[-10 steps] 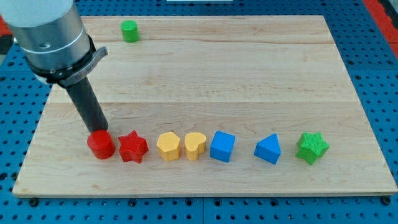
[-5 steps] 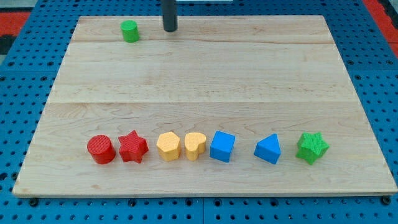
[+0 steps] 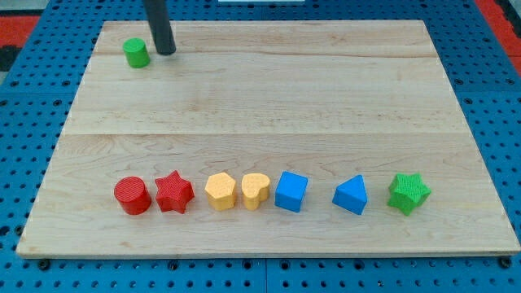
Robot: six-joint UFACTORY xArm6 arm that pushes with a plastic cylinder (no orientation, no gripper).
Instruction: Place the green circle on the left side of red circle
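Observation:
The green circle [image 3: 136, 53] sits near the board's top left corner. My tip [image 3: 166, 50] is just to its right, a small gap apart. The red circle [image 3: 132, 195] is at the left end of a row of blocks near the view's bottom, far below the green circle.
The row runs rightward: red star [image 3: 173, 192], yellow hexagon-like block [image 3: 220, 191], yellow heart [image 3: 256, 190], blue cube [image 3: 291, 191], blue triangle [image 3: 351, 195], green star [image 3: 408, 193]. The wooden board [image 3: 269, 106] lies on a blue pegboard.
My tip went from the red circle to the board's top, then moved left. The green circle has shifted left and slightly down from its earlier spot.

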